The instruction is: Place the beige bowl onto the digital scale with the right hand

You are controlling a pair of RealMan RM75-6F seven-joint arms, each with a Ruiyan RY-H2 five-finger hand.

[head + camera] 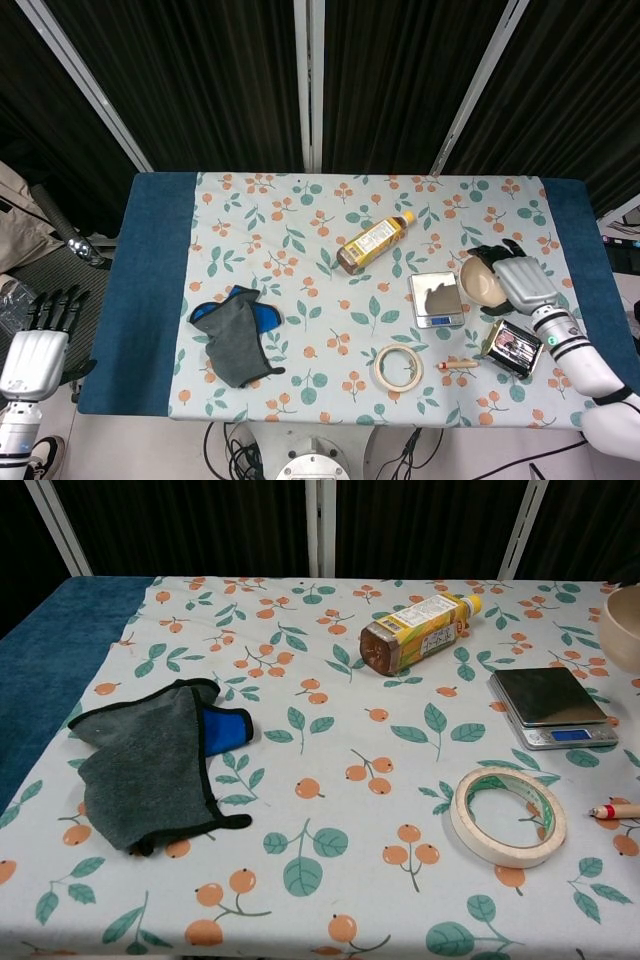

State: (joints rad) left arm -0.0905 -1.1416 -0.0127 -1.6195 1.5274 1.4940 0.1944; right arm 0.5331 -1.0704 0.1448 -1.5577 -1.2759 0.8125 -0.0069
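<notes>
Fingers of the right hand (520, 282) grip the beige bowl (482, 281), tilted just at three o'clock of the digital scale (437, 299). Left hand (36, 343) hangs off the bench (150, 300) edge, fingers apart.

The digital scale (437, 299) is located on the right half of the table (160, 300). The bowl (482, 280) is held by the right hand (520, 280) just to the right of the scale, raised off the table and not yet set on it. The bottle (373, 241) is laid on its side behind and left of the scale. The tape roll (398, 367) is positioned in front of the scale, with the small stick (459, 366) just to its right. The packet (513, 346) is placed right of the stick, in front of the bowl. The cloth (237, 335) is found well apart on the left half. The left hand (35, 345) is positioned off the table's left edge.
</notes>
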